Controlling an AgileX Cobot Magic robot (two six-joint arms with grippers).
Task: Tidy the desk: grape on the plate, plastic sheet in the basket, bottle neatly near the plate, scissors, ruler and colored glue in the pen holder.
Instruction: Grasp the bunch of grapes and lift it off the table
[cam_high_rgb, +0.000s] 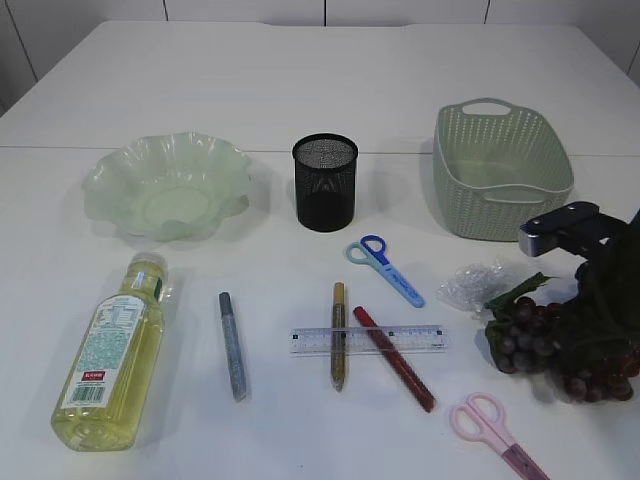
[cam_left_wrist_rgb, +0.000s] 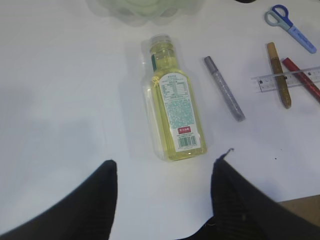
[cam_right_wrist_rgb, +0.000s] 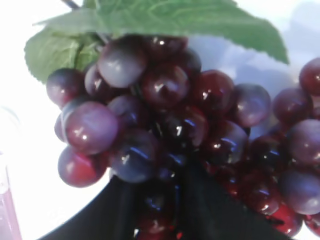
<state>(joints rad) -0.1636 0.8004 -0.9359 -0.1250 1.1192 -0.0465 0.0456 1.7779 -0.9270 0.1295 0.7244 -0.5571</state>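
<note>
Right gripper (cam_right_wrist_rgb: 165, 200) jaws closing into grapes (cam_right_wrist_rgb: 165, 125), hold unconfirmed; seat near stem before lifting to plate (cam_high_rgb: 168, 188). Left gripper (cam_left_wrist_rgb: 162, 195) jaws open, empty.

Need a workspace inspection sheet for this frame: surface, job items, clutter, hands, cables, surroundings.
Surface: white table, seam across behind the containers.
Job's things: plate, pen holder and basket in the back row; bottle lying on its side; silver glue, gold glue and red glue lying flat, the gold and red ones crossing the ruler; blue scissors; pink scissors; plastic sheet; grape.
Clutter: nothing seen.
Hands: left hand open above the bottle, empty; right hand down on the grape, fingers around berries, grip not confirmed.
Cables: thin black cable between the left gripper's fingers, at the bottom of the left wrist view.
Surroundings: pale wall panels behind.
</note>
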